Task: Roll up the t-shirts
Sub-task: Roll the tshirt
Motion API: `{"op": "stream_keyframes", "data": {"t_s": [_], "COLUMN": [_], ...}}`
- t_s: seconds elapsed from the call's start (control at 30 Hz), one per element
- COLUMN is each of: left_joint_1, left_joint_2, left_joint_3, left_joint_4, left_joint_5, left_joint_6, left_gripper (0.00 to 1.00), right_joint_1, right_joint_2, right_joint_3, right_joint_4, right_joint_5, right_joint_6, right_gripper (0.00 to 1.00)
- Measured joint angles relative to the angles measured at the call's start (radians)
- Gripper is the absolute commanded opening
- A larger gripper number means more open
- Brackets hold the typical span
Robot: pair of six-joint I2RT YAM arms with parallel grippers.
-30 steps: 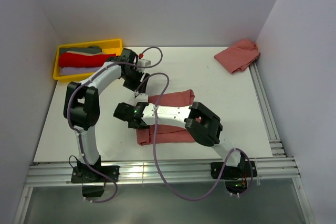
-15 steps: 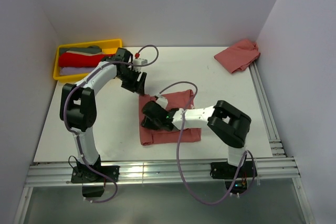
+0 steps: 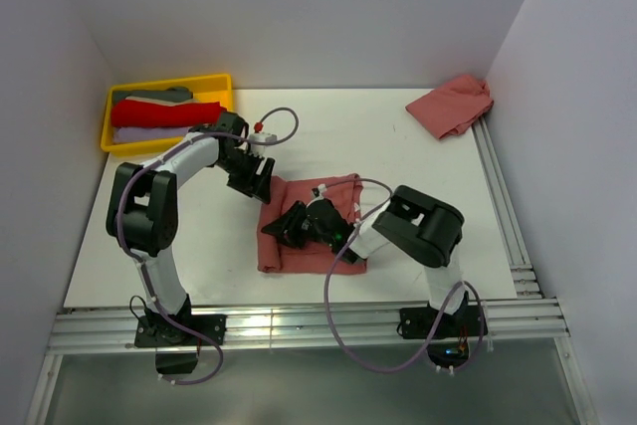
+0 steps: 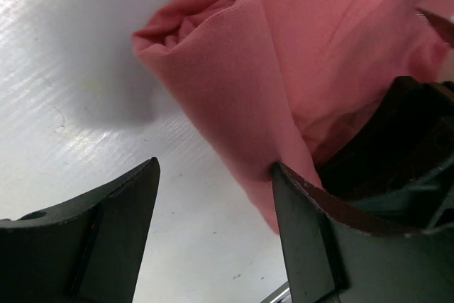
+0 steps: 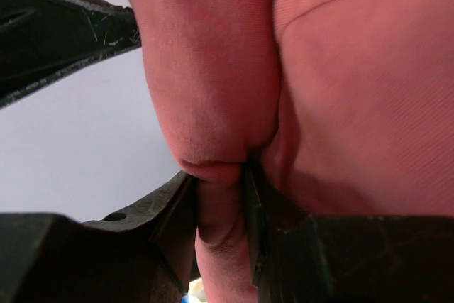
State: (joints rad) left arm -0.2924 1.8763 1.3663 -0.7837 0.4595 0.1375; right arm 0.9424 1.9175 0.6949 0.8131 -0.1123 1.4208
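1 t-shirt [image 3: 343, 186] (rolled edge) inside right end effector [image 5: 221, 200].

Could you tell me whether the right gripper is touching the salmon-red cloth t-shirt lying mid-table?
Touching. The right wrist view shows the right gripper closed on a rolled fold of the salmon-red cloth t-shirt, with the cloth pinched between its jaws.

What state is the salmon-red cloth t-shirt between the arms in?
Folded, one edge partly rolled: the salmon-red cloth t-shirt lies as a compact rectangle, its edge curled into a tube.
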Motion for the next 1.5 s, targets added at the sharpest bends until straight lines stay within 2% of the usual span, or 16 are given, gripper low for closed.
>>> {"op": "stream_keyframes", "data": {"t_s": [0.2, 0.33, 0.43, 0.6, 0.83, 0.97, 1.27, 1.37, 1.5], "left_joint_1": [0.002, -0.007, -0.019, -0.031, -0.05, -0.054, -0.056, -0.056, -0.056], "left_joint_2": [0.0, 0.0, 0.0, 0.0, 0.0, 0.0, 0.0, 0.0, 0.0], "left_joint_3": [-0.039, -0.066, -0.085, -0.089, -0.09, -0.09, -0.09, -0.09, -0.09], "left_joint_4": [0.043, 0.08, 0.106, 0.122, 0.13, 0.13, 0.13, 0.129, 0.129], "left_joint_5": [0.009, -0.015, -0.048, -0.1, -0.161, -0.171, -0.178, -0.177, -0.178], "left_joint_6": [-0.009, -0.024, -0.03, -0.03, -0.03, -0.03, -0.027, -0.027, -0.026], "left_gripper": [0.67, 0.66, 0.66, 0.66, 0.66, 0.66, 0.66, 0.67, 0.67], "right_joint_1": [-0.01, -0.011, -0.004, 0.051, 0.142, 0.187, 0.231, 0.233, 0.233], "right_joint_2": [0.124, 0.108, 0.028, -0.102, -0.1, -0.06, 0.007, 0.072, 0.109], "right_joint_3": [-0.021, -0.027, -0.001, 0.171, 0.489, 0.636, 0.82, 0.919, 0.949], "right_joint_4": [0.244, 0.216, 0.028, -0.425, -1.006, -1.22, -1.431, -1.458, -1.458], "right_joint_5": [-0.054, -0.048, -0.005, 0.147, 0.375, 0.469, 0.576, 0.591, 0.591], "right_joint_6": [0.111, 0.112, 0.064, -0.032, -0.086, -0.095, -0.163, -0.193, -0.225], "right_gripper": [0.4, 0.47, 0.51, 0.54, 0.54, 0.53, 0.47, 0.45, 0.44]}}
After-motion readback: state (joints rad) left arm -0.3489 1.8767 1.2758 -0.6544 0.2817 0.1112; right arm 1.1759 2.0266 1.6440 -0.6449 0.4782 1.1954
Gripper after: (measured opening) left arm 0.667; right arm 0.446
